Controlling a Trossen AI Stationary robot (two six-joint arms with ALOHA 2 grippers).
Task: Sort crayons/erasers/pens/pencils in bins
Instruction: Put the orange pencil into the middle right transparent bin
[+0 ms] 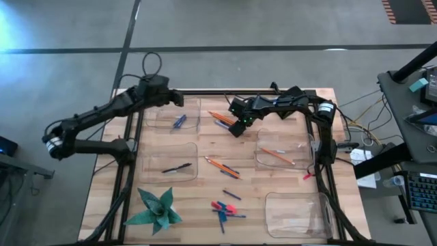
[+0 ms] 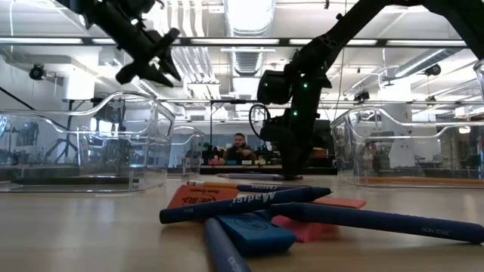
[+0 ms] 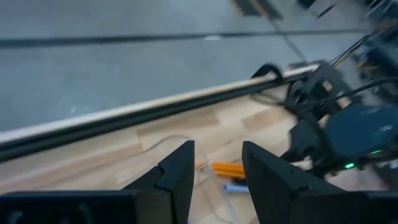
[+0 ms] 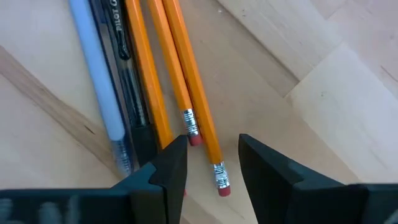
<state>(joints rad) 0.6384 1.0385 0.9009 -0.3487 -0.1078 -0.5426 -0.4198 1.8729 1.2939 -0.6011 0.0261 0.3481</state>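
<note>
Pencils (image 4: 186, 81) lie in a bundle w/ a pen at upper centre of the high view, on the bare counter (image 1: 273, 205) between the upper-left bin (image 1: 171, 117) and the right-hand bins. Right gripper (image 1: 238, 126) sits directly over them, jaws part open w/ nothing between; in its wrist view the eraser end of one pencil shows in the gap. Left gripper (image 1: 179, 100) hovers over the upper-left bin, jaws also part open, empty.

Step in hand, as I read it: right arm picks one pencil from the bundle. To do it well:
- Centre the jaws on a single pencil; the others touch it, so a sloppy close may take two or push the pen.
- Grip looks near the eraser end, so it could tilt once lifted; shifting toward mid-shaft would balance better.
- Come straight down, close, lift clear before moving sideways.
- Target prob. the mid-right bin (image 1: 283, 156), which already holds an orange stick.

More loose pencils (image 1: 222, 166) lie mid-counter; erasers (image 1: 220, 206) at lower centre.
</note>
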